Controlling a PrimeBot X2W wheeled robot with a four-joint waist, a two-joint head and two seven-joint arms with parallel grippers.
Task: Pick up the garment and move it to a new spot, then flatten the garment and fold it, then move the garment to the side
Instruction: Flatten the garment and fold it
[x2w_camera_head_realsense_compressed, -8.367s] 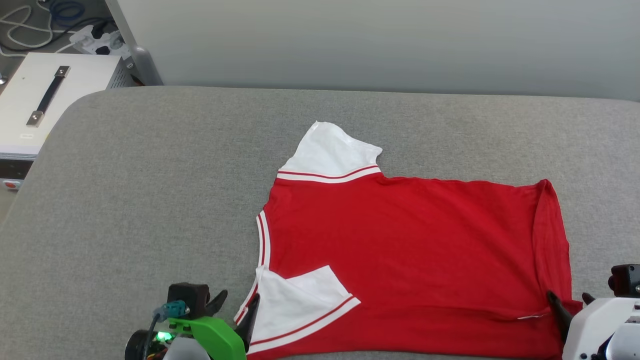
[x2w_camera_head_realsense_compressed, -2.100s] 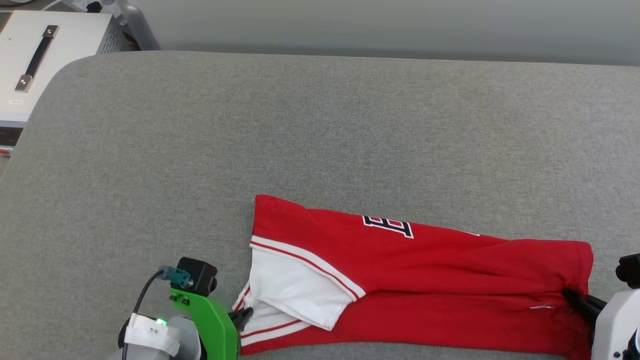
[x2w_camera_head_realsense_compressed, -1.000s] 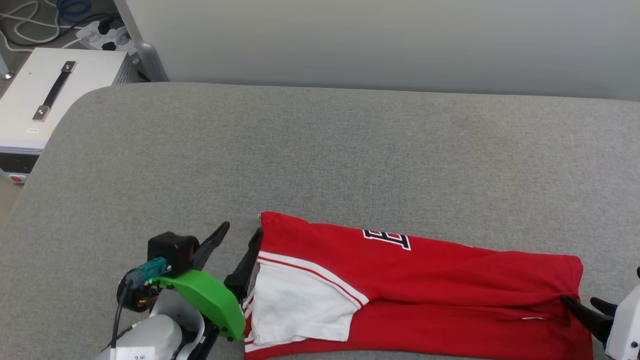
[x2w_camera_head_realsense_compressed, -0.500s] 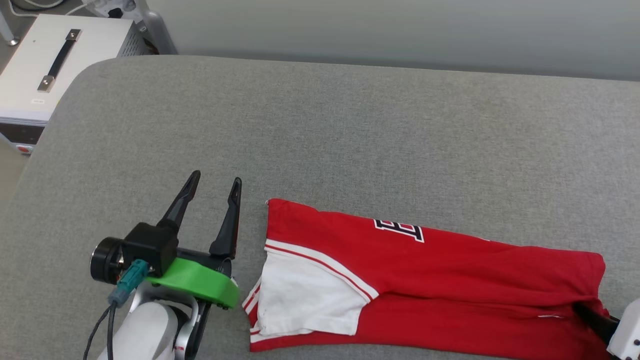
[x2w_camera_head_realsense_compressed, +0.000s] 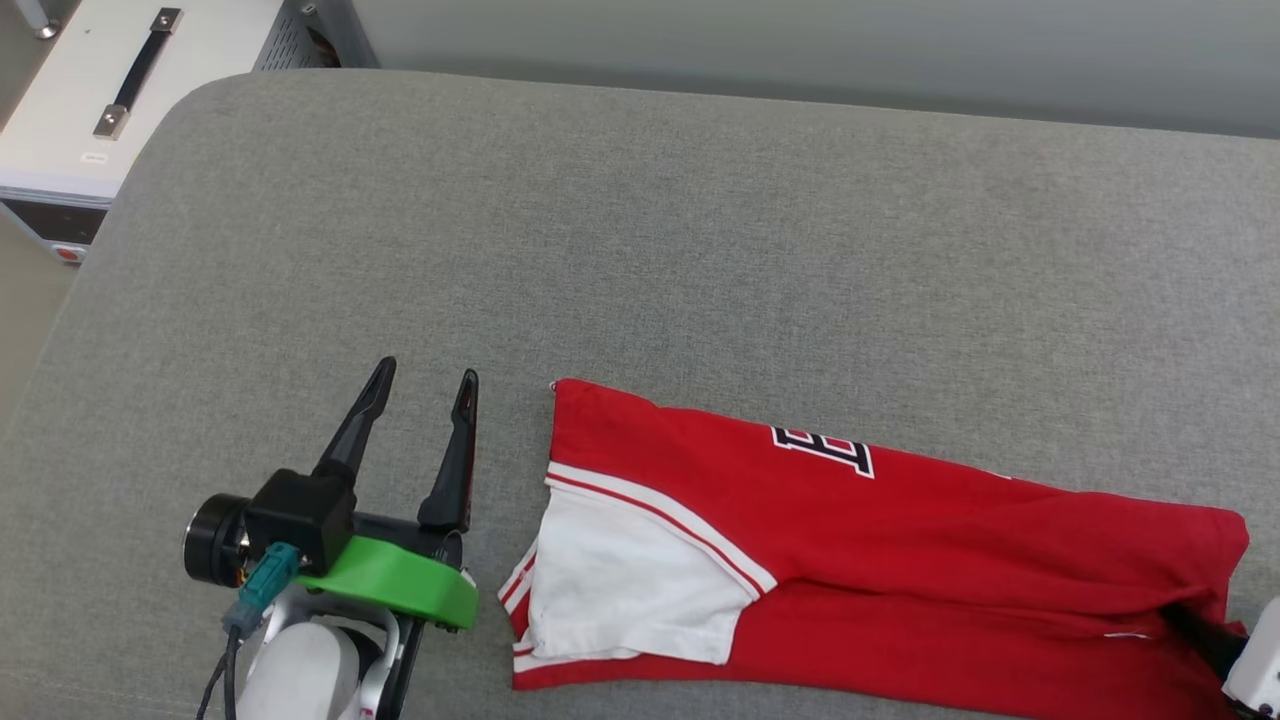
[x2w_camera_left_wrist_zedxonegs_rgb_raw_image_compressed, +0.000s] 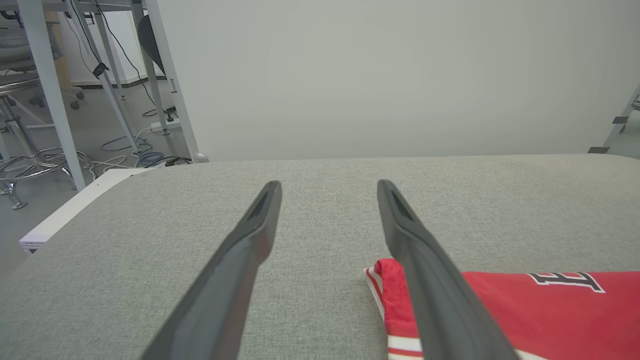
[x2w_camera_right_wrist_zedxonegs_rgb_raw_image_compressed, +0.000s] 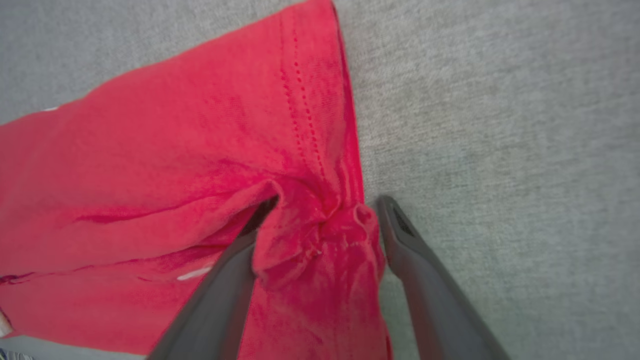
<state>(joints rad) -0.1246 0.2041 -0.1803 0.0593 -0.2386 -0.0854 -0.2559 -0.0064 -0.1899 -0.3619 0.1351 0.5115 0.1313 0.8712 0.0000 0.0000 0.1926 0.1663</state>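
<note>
Left tool (x2w_camera_head_realsense_compressed: 428, 370) gapes empty beside the garment (x2w_camera_head_realsense_compressed: 900, 560); right tool (x2w_camera_right_wrist_zedxonegs_rgb_raw_image_compressed: 328, 200) stands wide astride its bunched hem. One lengthwise fold looks done; further folding and the move aside remain.

The folded red soft-fabric T-shirt with white sleeves (x2w_camera_head_realsense_compressed: 900, 560) carries black, white-outlined block lettering (x2w_camera_head_realsense_compressed: 822, 450) along its far edge, where only an E reads clearly, the rest lost in the fold.

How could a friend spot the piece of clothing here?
Look at the wide grey fabric-covered table. Near its front edge lies a folded red soft T-shirt. Its white striped-trim sleeve and black lettering set it apart from the plain grey around it.
</note>
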